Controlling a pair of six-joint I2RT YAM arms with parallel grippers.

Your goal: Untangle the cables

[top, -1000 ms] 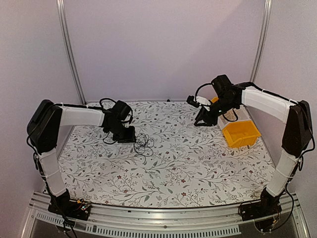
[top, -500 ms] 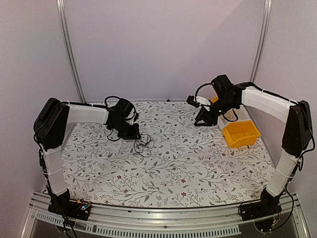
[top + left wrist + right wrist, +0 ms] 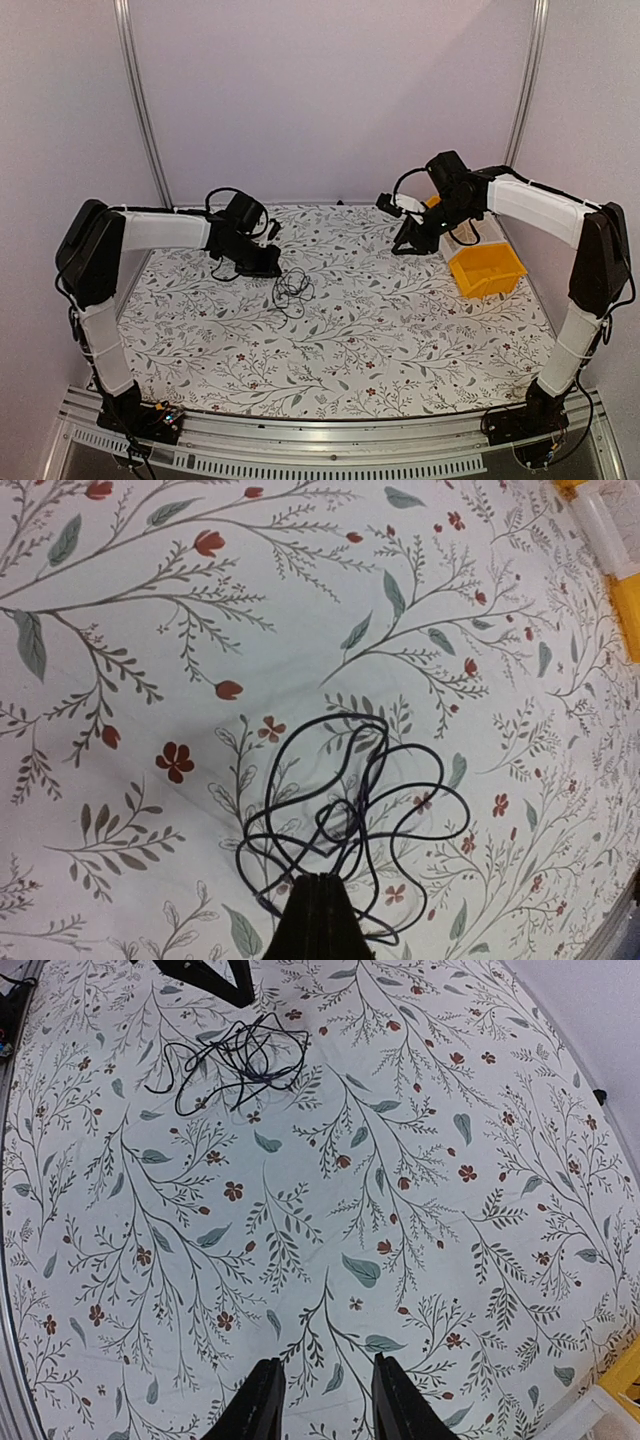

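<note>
L jaws pressed together at edge of cables [image 3: 340, 830] on worktop [image 3: 150, 610]; can't tell if a strand's pinched. R jaws apart, well away from bunch.

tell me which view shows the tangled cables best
Left wrist: the cables are large and close, each loop traceable. Top external shows them as a small dark clump; right wrist shows them distant, near its top edge.

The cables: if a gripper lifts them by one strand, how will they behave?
Probably floppy: the cables lie in loose, crossing loops, so one lifted strand would likely drag the rest. They look thin, so probably light and easy to shift.
</note>
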